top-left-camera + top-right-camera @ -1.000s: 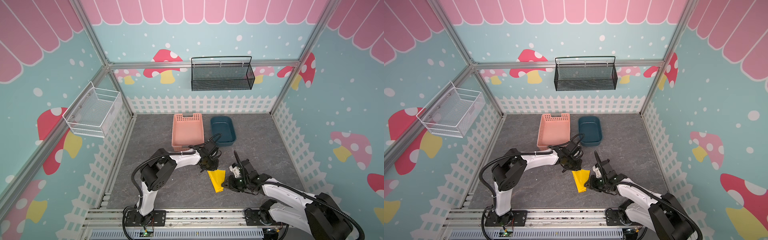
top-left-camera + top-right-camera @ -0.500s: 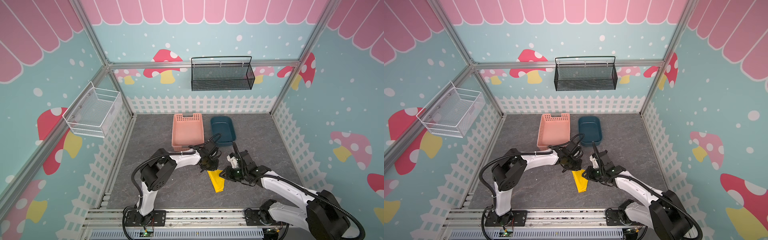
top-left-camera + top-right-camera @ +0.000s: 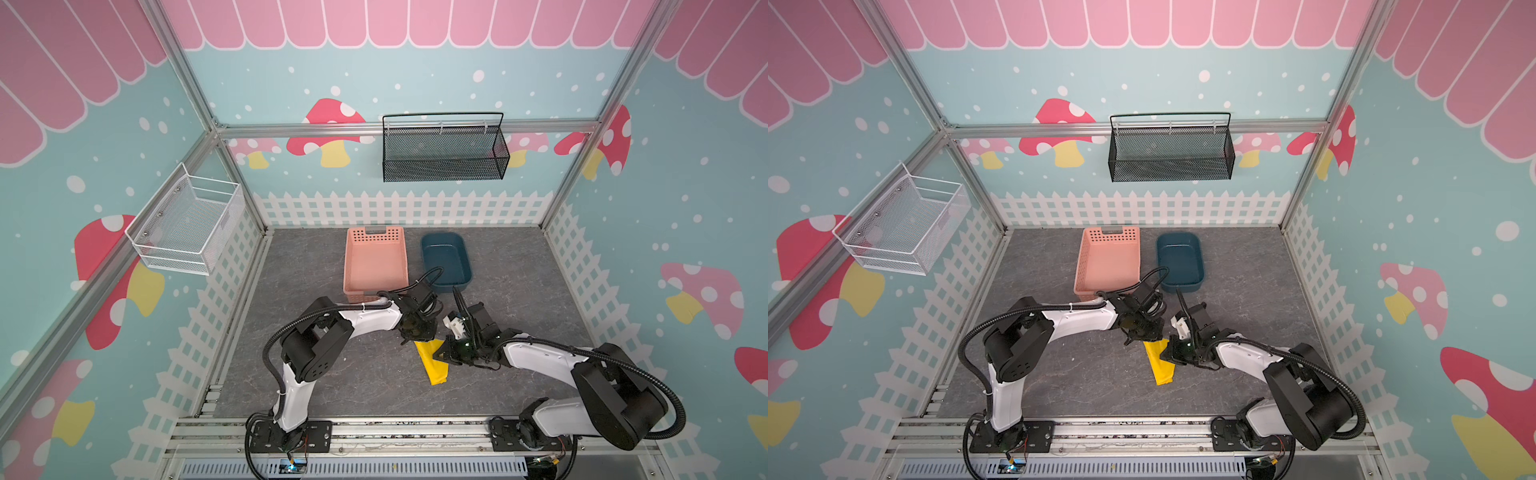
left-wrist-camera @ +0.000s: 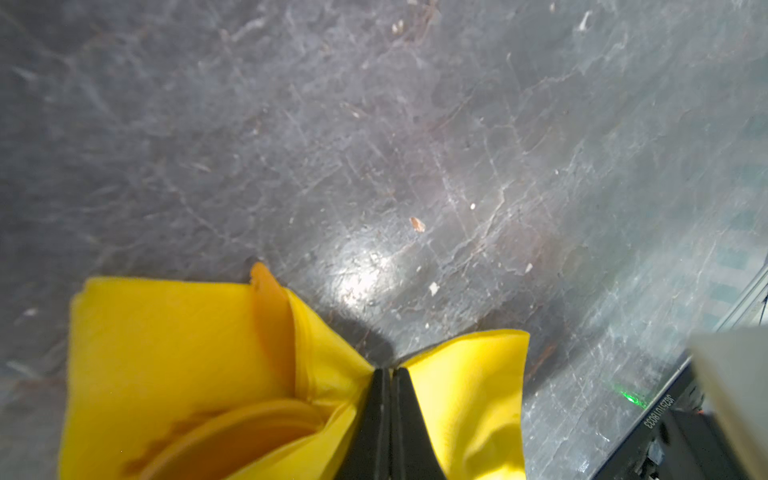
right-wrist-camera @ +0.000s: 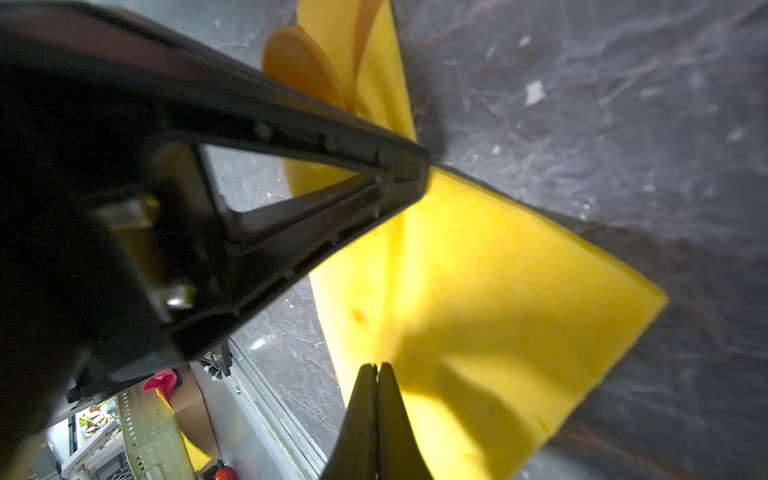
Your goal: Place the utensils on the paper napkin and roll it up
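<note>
Paper napkin (image 3: 433, 365) pinched by left fingers (image 4: 376, 415) as before, right fingers (image 5: 365, 415) newly clamped on its edge.

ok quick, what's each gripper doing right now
left gripper: closed, pinching the napkin
right gripper: closed, tips on the napkin; whether it actually grips it cannot be told
</note>
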